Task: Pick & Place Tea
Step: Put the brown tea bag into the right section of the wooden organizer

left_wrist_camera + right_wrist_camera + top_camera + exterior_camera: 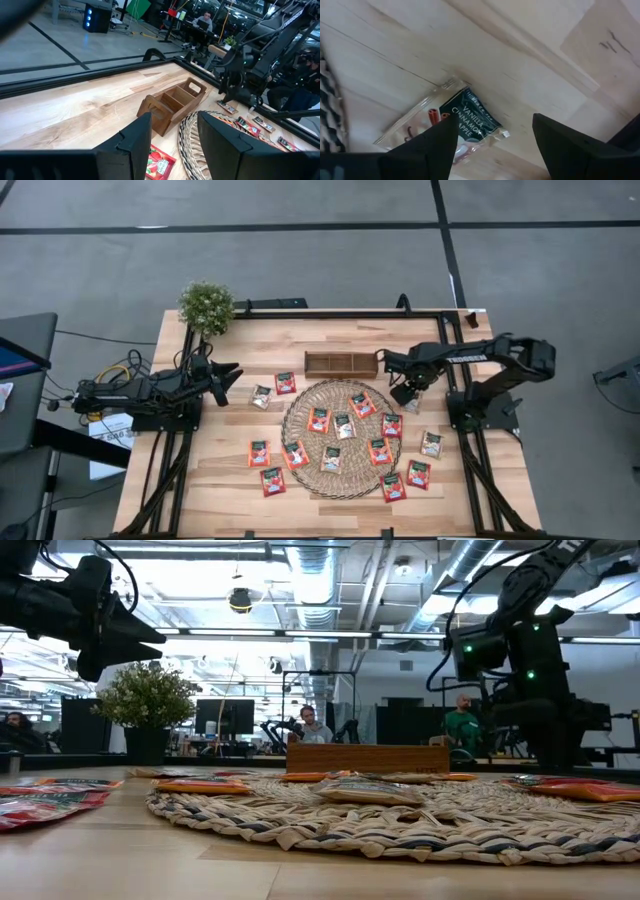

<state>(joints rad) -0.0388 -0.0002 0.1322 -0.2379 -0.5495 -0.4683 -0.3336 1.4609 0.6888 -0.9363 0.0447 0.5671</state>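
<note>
Two dark fingers of the right gripper stand spread wide just above a silvery-white "Vanilla Cinnamon Apple" sachet lying flat on the bare wood beside the round woven mat; I'd say it is lined up to pinch that one. Red-orange tea sachets are scattered over the mat and the table around it. Off to the side, the left gripper hangs raised, fingers apart and empty, facing the small wooden tray, seemingly waiting.
</note>
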